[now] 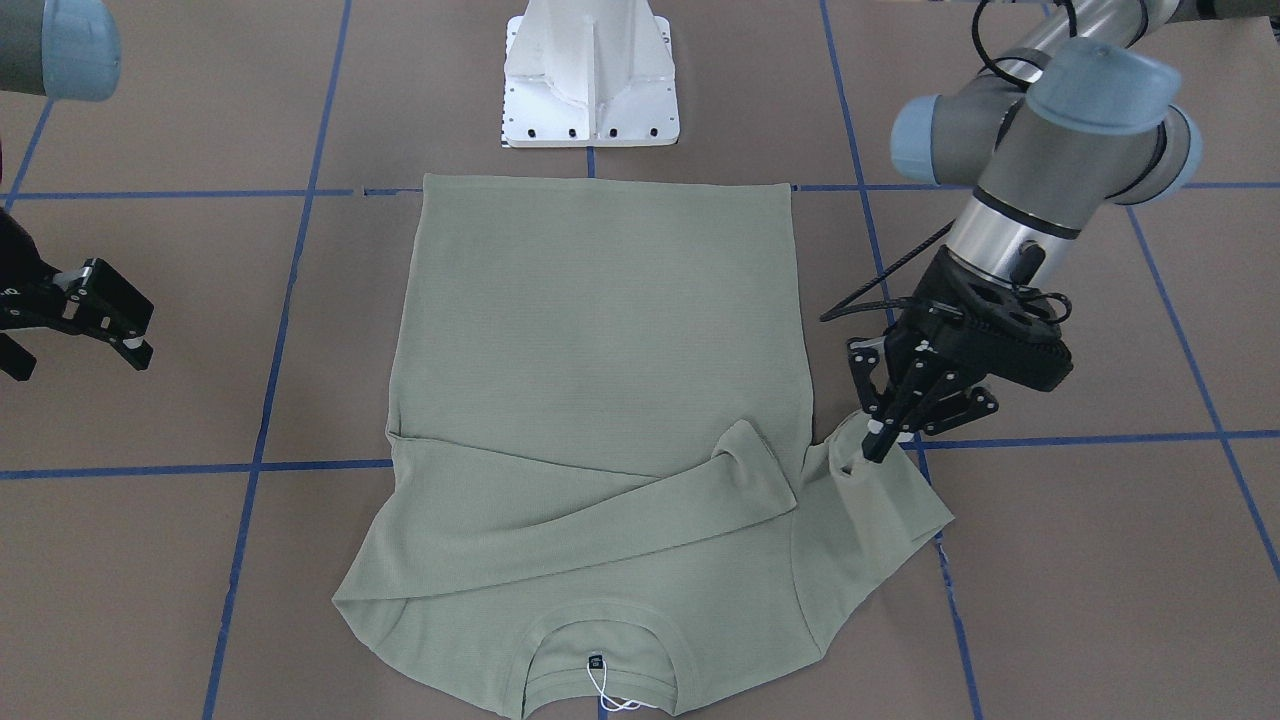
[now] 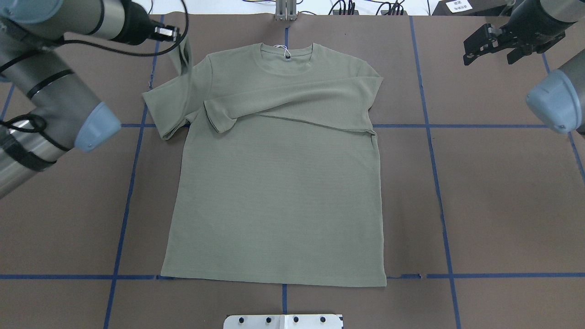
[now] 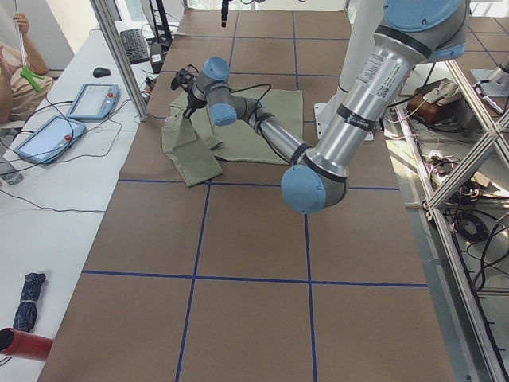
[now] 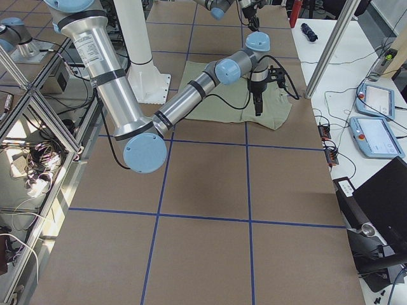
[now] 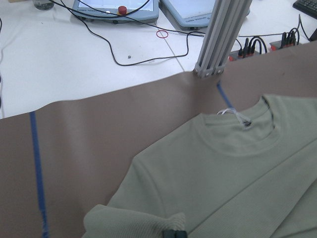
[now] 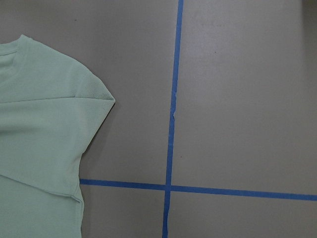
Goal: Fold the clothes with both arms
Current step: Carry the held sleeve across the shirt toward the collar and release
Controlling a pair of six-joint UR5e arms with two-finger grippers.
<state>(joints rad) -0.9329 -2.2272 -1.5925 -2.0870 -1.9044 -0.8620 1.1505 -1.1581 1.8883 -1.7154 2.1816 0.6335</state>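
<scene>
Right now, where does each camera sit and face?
Front-facing: across the table, facing the robot, down on the shirt; left pincer grips a sleeve, right pincer open.
Overhead: behind the robot, forward and down; left arm, right arm at the sides.
Left side: table's end, along it; left arm nearest.
Right side: opposite end; right arm nearest.
Left wrist: above the gripped sleeve, slanting toward the collar; a fingertip barely shows.
Right wrist: straight down on tape; no robot part.
Shared: front-facing and overhead show the other sleeve folded across the chest.
</scene>
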